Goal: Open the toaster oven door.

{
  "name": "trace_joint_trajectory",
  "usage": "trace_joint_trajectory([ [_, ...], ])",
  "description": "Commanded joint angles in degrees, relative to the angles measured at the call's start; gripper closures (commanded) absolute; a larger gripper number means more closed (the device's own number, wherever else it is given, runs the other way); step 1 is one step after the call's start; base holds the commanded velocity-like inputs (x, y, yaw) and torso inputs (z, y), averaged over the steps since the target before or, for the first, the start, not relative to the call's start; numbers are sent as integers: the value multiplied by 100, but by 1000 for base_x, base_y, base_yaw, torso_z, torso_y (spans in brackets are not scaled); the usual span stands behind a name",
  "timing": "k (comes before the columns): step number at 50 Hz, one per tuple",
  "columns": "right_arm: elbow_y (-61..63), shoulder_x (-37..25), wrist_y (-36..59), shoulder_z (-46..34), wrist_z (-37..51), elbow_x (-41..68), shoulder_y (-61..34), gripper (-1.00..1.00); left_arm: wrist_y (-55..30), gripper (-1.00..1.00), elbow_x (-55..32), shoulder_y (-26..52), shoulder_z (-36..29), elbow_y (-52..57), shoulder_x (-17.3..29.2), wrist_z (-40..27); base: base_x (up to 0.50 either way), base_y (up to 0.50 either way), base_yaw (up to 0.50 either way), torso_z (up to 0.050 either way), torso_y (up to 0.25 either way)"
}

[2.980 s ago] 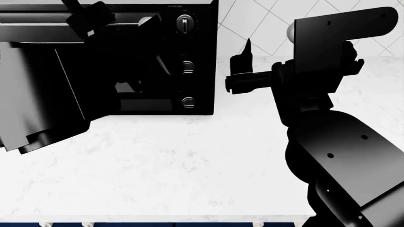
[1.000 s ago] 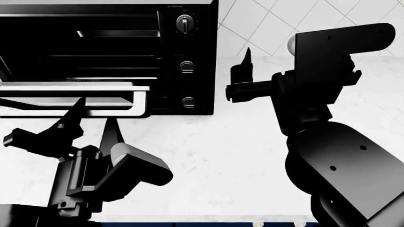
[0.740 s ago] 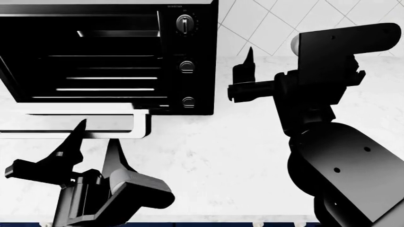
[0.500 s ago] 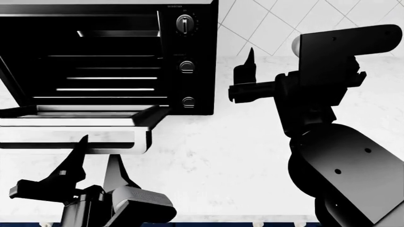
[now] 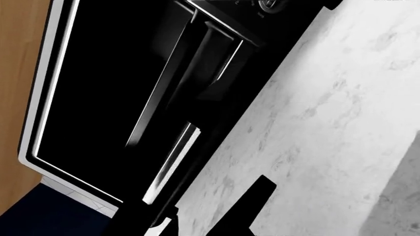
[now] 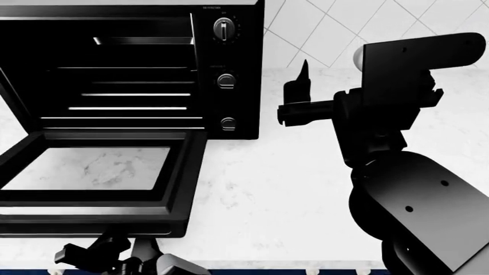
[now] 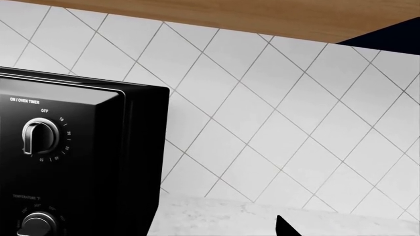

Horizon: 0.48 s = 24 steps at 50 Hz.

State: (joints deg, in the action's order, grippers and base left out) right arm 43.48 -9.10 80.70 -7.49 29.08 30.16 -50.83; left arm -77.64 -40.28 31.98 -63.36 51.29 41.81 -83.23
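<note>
While the toaster oven (image 6: 130, 69) fills the upper left of the head view, its door (image 6: 95, 180) lies swung down flat across the lower left, glass window showing the marbled desk (image 6: 290, 189) beneath it. Wire racks gleam inside the open cavity, and three knobs (image 6: 222, 28) run in a column down the oven's right side. The left gripper (image 6: 114, 259) sits at the bottom edge, just below the door's front bar, jaws spread and holding nothing. The right gripper (image 6: 299, 97) hangs at centre right, clear of the oven; whether its jaws are apart, I cannot tell. White tiles (image 7: 262, 98) back the scene.
</note>
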Motion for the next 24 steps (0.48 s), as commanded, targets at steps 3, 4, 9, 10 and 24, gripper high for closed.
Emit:
trace_joint_trajectory([
  [3, 11, -30, -35, -2, 40, 44, 36, -100, 717, 100, -511, -90, -313, -867, 3, 690, 8, 3, 0, 0, 0],
  [4, 9, -32, -40, -5, 41, 48, 37, -100, 725, 100, -507, -96, -311, -874, 6, 691, 0, 3, 0, 0, 0],
  [9, 2, -41, -56, -8, 58, 63, 43, -100, 795, 100, -480, -113, -360, -953, 3, 788, 7, 3, 1, 0, 0],
  [10, 1, -43, -60, -10, 60, 66, 45, -100, 798, 100, -498, -117, -364, -970, -2, 820, 0, 3, 0, 0, 0],
  [24, -33, -62, -111, -30, 100, 113, 52, -100, 877, -100, -566, -166, -359, -910, -12, 923, 6, 3, 1, 0, 0],
])
